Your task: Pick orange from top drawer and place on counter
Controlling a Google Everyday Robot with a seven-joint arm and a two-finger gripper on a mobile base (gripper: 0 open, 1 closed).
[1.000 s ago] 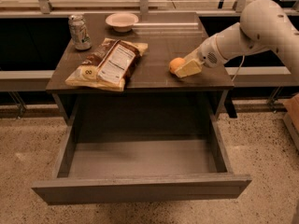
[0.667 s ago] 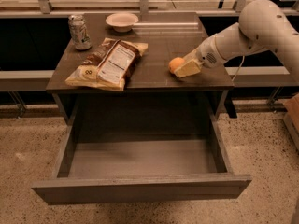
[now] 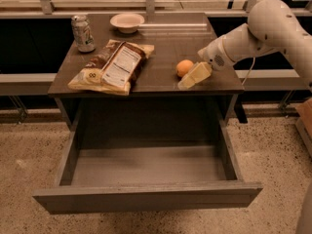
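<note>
The orange (image 3: 184,67) is resting on the desk (image 3: 161,43) by its near right edge, touching the tool (image 3: 192,76), which is extending in from the right; the tool is not gripping it. The top drawer (image 3: 146,199) is standing open below.

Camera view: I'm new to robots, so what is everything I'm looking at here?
orange: one, orange, front right of the counter, beside the claw
counter: one, dark brown, centre
top drawer: one, grey-brown, pulled open under the counter
soda can: one, silver-green, upright, back left corner
bowl: one, pale, back middle
snack bag: one, tan and brown, lying flat, front left
floor: speckled beige, all around
arm: one, white, reaching in from the right
claw: one, pale yellow, low over the counter, just right of the orange
</note>
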